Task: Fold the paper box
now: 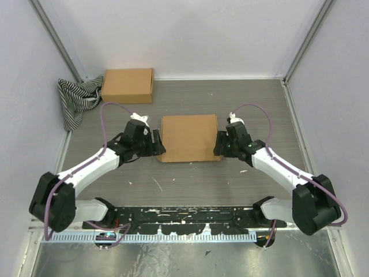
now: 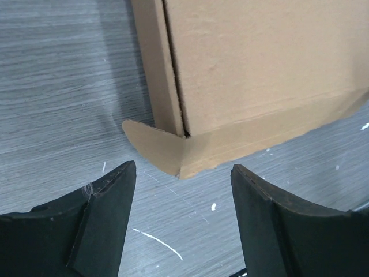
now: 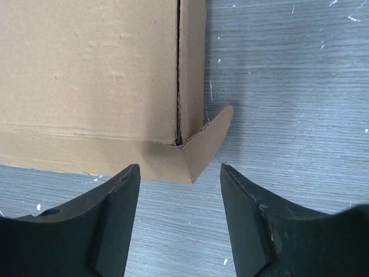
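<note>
As the left end effector [image 1: 157, 142] and right end effector [image 1: 219, 144] flank the closed paper box [image 1: 190, 137], wide and empty, tucking its protruding corner tabs [image 2: 151, 140] seems next.

The paper box [image 1: 189, 137] is brown, the cloth [image 1: 75, 98] black-and-white striped, the table [image 1: 253, 104] grey.

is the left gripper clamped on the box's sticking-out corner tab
No, the left gripper is open, with visible gaps between it and the corner tab of the paper box.
</note>
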Available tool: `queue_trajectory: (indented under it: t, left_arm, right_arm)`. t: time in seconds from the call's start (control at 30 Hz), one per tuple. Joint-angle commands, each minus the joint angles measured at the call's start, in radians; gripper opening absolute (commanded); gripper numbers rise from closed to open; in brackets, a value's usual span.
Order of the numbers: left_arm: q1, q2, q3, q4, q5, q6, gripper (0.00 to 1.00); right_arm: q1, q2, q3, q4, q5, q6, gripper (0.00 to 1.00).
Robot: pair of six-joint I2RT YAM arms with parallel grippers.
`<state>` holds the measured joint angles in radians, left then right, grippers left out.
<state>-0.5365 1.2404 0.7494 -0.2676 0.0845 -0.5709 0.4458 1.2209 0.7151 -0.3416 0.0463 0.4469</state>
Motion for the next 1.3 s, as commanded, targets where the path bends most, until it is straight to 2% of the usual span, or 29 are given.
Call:
queue_trajectory:
  t: [0.0,0.33,0.6,0.7,0.8,0.87,1.1,1.27]
  left_arm:
    - [0.004,0.101,-0.024,0.069,0.006,0.008,0.73]
    - [0.001,0.213,-0.002,0.150,0.054,-0.009,0.72]
    - [-0.005,0.220,-0.019,0.189,0.127,-0.039,0.61]
    - [-0.005,0.211,-0.023,0.185,0.131,-0.030,0.59]
    - [-0.005,0.188,-0.035,0.182,0.106,-0.016,0.63]
    - [-0.005,0.186,-0.038,0.190,0.113,-0.007,0.62]
    - [-0.005,0.206,-0.028,0.205,0.174,-0.014,0.53]
    - [-0.005,0.176,-0.039,0.208,0.187,-0.011,0.44]
  right_arm:
    - [0.002,0.023,-0.001,0.037,0.001,-0.011,0.64]
    - [0.006,0.122,-0.033,0.152,-0.092,-0.009,0.62]
    - [0.013,0.095,-0.036,0.151,-0.159,-0.015,0.56]
    - [0.013,0.057,-0.029,0.129,-0.152,-0.028,0.56]
    - [0.013,0.012,-0.039,0.116,-0.080,-0.029,0.61]
    - [0.013,0.006,-0.044,0.129,-0.070,-0.031,0.62]
    - [0.018,0.073,-0.043,0.186,-0.135,-0.028,0.58]
    - [0.029,0.057,-0.051,0.174,-0.128,-0.034,0.56]
